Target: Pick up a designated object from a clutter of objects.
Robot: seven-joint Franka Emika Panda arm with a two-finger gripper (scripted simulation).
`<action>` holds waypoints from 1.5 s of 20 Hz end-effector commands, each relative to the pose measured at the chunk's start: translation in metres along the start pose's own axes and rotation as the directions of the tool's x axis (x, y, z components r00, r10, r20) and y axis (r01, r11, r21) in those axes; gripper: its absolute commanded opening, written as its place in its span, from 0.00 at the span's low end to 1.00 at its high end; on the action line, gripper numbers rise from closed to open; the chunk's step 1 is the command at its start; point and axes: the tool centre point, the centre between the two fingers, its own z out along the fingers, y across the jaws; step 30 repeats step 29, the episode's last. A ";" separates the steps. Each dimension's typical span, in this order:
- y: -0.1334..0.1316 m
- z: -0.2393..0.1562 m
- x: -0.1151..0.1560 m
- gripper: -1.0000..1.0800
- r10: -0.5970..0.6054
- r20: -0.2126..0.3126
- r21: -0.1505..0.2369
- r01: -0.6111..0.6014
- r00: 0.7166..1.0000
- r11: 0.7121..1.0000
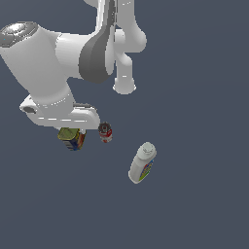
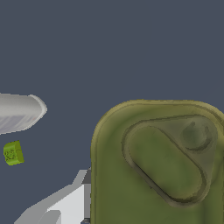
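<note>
White and grey, the robot's gripper (image 1: 73, 127) hangs low over the olive-green can (image 1: 72, 138) in the exterior view. The big hand of the arm covers the fingers from that side, so you cannot see them there. In the wrist view one grey finger (image 2: 61, 205) shows right beside the flat side of the can (image 2: 157, 166), and they look like they touch. The other finger is not seen, so I cannot tell if the gripper is squeezing the can or is only around it.

That can has an olive-green top with a long pull tab pressed into it, and a red and blue label on its side. It shows against the dark blue-grey floor (image 1: 194, 97), partly under the hand.

Just beside it, toward the exterior view's right, stands a small red can (image 1: 105, 132) with a dark top. The two are close but do not touch.

Farther to the exterior view's right, well apart from both cans, is a white bottle (image 1: 142, 163) with a colourful label, leaning.

A little green block (image 2: 13, 153) shows in the wrist view.
</note>
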 end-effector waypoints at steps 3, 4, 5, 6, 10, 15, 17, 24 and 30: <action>0.005 -0.053 -0.021 0.00 0.000 -0.005 -0.001 0.000 1.000 1.000; 0.006 -0.064 -0.026 0.00 0.000 -0.005 -0.001 0.000 1.000 1.000; 0.007 -0.075 -0.031 0.00 0.000 -0.005 -0.001 0.000 1.000 1.000; 0.008 -0.086 -0.035 0.00 0.000 -0.005 -0.001 0.000 1.000 1.000; 0.012 -0.125 -0.051 0.00 0.000 -0.005 -0.001 0.000 1.000 1.000; 0.016 -0.163 -0.065 0.00 0.000 -0.005 -0.002 0.000 1.000 1.000; 0.017 -0.175 -0.069 0.00 0.000 -0.005 -0.002 0.000 1.000 1.000; 0.019 -0.197 -0.077 0.00 0.000 -0.005 -0.002 0.000 1.000 1.000; 0.019 -0.197 -0.076 0.00 0.000 -0.005 -0.002 0.000 1.000 1.000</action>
